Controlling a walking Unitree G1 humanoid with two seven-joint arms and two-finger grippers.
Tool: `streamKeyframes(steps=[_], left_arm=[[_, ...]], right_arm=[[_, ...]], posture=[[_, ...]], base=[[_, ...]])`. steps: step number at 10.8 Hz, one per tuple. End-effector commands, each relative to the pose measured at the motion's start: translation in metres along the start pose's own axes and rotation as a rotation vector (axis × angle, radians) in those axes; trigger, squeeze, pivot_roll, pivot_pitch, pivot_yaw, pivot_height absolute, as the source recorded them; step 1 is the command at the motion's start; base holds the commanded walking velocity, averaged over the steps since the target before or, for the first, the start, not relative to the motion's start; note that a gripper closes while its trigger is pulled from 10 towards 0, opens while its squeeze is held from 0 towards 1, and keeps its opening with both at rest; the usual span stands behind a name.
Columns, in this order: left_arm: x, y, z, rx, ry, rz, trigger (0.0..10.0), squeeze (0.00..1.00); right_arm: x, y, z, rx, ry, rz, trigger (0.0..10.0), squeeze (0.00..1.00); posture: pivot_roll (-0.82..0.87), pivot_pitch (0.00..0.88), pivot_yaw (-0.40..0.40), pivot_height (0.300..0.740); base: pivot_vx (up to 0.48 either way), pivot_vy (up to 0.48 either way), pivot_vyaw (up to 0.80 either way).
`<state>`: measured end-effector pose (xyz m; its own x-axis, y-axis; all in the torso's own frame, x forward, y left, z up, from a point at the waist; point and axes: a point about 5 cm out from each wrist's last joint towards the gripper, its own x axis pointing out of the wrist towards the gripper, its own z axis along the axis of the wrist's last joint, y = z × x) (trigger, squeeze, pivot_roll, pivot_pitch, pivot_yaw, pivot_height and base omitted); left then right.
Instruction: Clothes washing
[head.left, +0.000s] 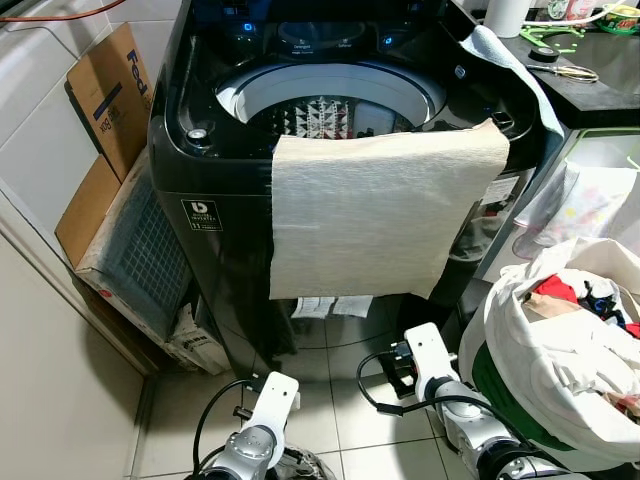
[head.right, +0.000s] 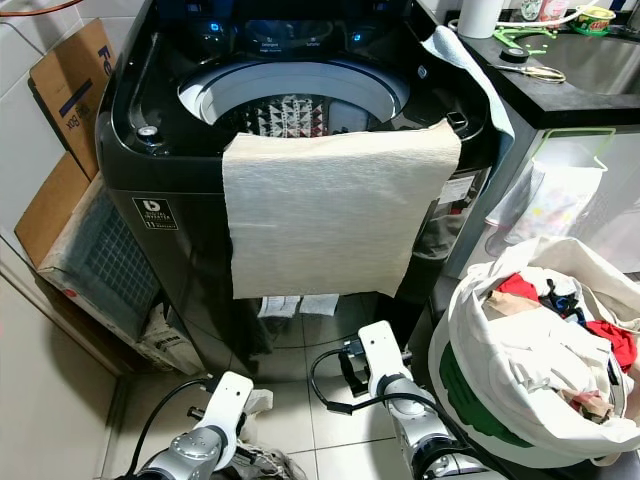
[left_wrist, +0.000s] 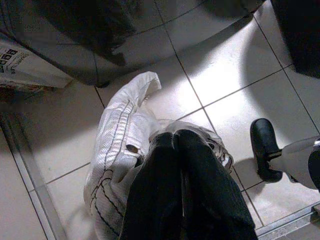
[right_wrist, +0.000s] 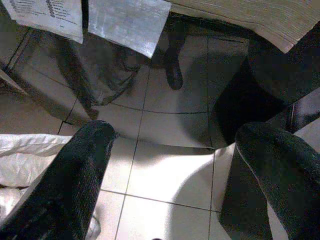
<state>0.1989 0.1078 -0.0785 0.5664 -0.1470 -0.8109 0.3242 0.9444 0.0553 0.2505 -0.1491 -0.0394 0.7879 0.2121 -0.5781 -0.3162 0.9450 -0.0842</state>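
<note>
Left wrist view — left end effector (left_wrist: 172, 142) clamps white garment (left_wrist: 117, 165), low.

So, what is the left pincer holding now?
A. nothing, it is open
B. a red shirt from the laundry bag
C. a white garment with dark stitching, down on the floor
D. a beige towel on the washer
C: in the left wrist view the left pincer has its fingers closed together on a white garment that lies on the tiled floor; the beige towel hangs untouched over the washer.
</note>
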Motion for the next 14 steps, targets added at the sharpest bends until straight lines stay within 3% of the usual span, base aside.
streamKeyframes(steps=[1,14], left_arm=[[0.0003,0.0028,0.0028,0.005,-0.005,0.007,10.0,0.0],[-0.0001,0.0033,0.0,0.013,0.001,0.006,10.0,0.0]], right_arm=[[0.0015,0.0013,0.0037,-0.01,-0.007,0.013,10.0,0.0],[0.0001,0.0011,-0.0007,-0.013,0.009,0.012,10.0,0.0]], posture=[[0.05,0.0,0.014,0.74],[0.05,0.0,0.014,0.74]], base=[[0.0,0.0,0.0],[0.0,0.0,0.0]])
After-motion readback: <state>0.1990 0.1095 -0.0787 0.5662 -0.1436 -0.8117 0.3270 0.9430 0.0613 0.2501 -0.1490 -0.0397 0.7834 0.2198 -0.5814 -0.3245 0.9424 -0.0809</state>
